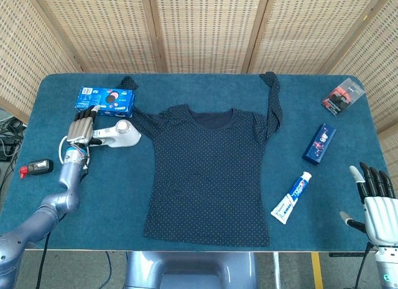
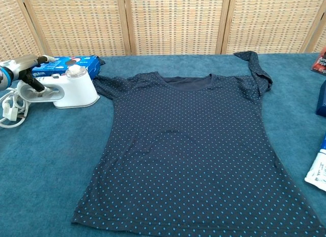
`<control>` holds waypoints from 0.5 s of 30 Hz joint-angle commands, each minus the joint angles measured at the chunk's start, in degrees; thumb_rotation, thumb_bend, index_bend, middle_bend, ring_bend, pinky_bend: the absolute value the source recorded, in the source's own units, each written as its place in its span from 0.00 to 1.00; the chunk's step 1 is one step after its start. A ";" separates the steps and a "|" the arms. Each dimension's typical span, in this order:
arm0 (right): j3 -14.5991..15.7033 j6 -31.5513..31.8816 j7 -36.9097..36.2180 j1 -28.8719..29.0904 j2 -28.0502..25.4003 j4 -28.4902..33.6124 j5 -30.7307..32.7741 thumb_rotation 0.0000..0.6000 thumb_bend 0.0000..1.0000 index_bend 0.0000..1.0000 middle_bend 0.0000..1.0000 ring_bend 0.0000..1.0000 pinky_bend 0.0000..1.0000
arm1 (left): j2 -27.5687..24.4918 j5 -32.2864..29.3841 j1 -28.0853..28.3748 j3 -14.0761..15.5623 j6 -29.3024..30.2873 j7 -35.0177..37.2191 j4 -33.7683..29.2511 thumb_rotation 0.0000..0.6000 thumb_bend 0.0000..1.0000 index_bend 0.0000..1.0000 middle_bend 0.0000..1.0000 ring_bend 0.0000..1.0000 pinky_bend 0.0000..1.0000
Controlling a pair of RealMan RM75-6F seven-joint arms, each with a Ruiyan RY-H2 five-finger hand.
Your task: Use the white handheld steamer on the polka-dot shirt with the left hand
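Note:
The white handheld steamer (image 1: 119, 135) (image 2: 71, 89) lies on the blue table, just left of the shirt's sleeve. The dark polka-dot shirt (image 1: 208, 171) (image 2: 193, 145) is spread flat in the middle. My left hand (image 1: 81, 128) (image 2: 20, 71) lies over the rear of the steamer's handle. Its fingers are stretched across the handle, and one dark finger dips into the handle gap in the chest view. I see no closed grip. My right hand (image 1: 375, 202) hovers at the table's near right corner with fingers apart, holding nothing.
A blue cookie box (image 1: 105, 99) (image 2: 63, 65) sits behind the steamer, and the white cord (image 2: 10, 112) coils to its left. A small black-and-red item (image 1: 37, 167) lies at the left edge. Toothpaste (image 1: 292, 197), a blue box (image 1: 319, 143) and a red-black pack (image 1: 342, 95) lie to the right.

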State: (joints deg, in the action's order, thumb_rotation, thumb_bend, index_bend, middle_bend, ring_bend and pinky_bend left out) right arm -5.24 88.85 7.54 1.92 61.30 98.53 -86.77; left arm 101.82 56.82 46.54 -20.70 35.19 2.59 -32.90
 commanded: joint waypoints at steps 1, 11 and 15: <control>0.01 0.07 -0.07 0.01 -0.07 0.00 -0.10 1.00 0.00 0.00 0.00 0.00 0.00 | 2.19 0.42 1.31 -0.27 -0.94 2.10 3.57 1.00 0.38 0.00 0.00 0.00 0.00; 0.28 0.32 -0.27 0.21 0.23 -0.52 -1.22 1.00 0.00 0.00 0.00 0.00 0.00 | 4.24 5.41 2.46 1.70 -1.21 9.46 8.50 1.00 0.40 0.00 0.00 0.00 0.00; 0.22 0.32 -0.24 0.23 0.37 -0.69 -1.02 1.00 0.00 0.00 0.00 0.00 0.00 | 5.15 7.51 2.64 2.35 0.82 12.91 10.33 1.00 0.41 0.04 0.13 0.10 0.02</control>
State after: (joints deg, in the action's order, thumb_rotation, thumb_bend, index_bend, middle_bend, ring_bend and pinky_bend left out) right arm -5.02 89.17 7.29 2.14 61.65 97.85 -87.78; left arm 106.41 63.34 49.02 -18.78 34.88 14.17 -23.54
